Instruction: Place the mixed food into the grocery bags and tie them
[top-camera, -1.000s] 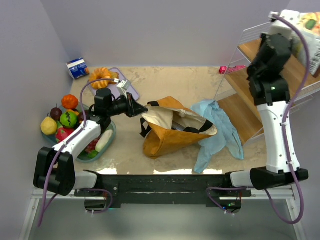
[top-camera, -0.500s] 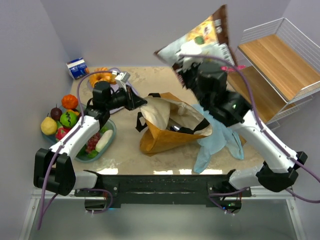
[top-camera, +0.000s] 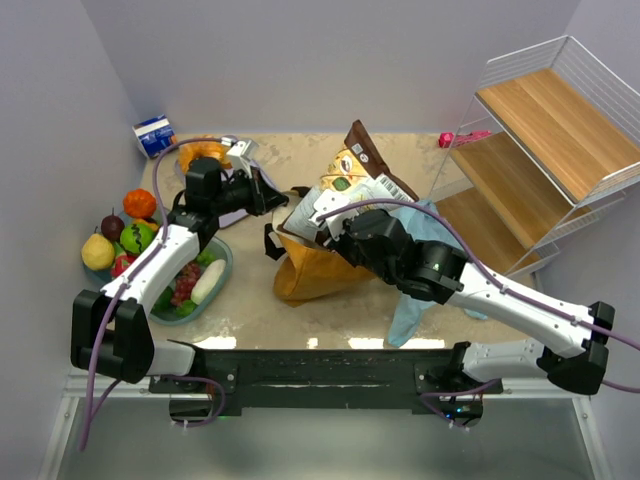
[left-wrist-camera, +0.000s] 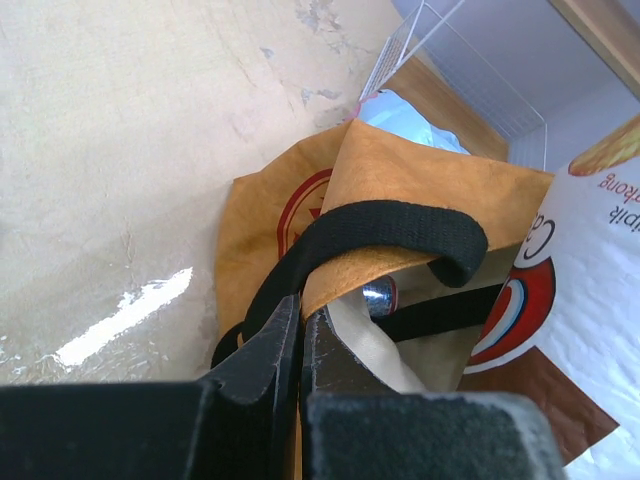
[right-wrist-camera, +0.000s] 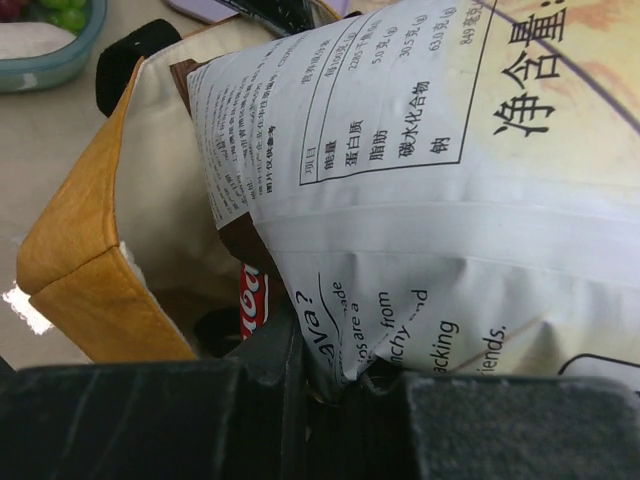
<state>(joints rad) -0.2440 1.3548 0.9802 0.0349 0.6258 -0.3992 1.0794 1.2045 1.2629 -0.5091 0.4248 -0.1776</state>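
The mustard-tan tote (top-camera: 300, 275) stands open at mid-table. My left gripper (top-camera: 268, 198) is shut on its left rim (left-wrist-camera: 330, 275), beside the black handle (left-wrist-camera: 400, 230), and holds the mouth open. My right gripper (top-camera: 330, 228) is shut on the lower edge of a large white and brown snack packet (top-camera: 362, 172) and holds it upright over the tote mouth; the packet also shows in the right wrist view (right-wrist-camera: 420, 180). A silver can (left-wrist-camera: 378, 296) lies inside the tote. The light-blue plastic bag (top-camera: 412, 305) lies to the right of the tote, partly under my right arm.
An orange (top-camera: 139, 203), a small green watermelon (top-camera: 138, 238), a yellow pear (top-camera: 97, 252) and a dark plum (top-camera: 112, 226) sit at the left edge, in the teal tub (top-camera: 222, 272). A wire and wood shelf rack (top-camera: 540, 130) stands at the right. A blue carton (top-camera: 155, 135) stands at the back left.
My right arm swung from the shelf rack leftward with the snack packet and lowered it to the tote mouth. My left gripper kept hold of the tote rim and shifted slightly back.
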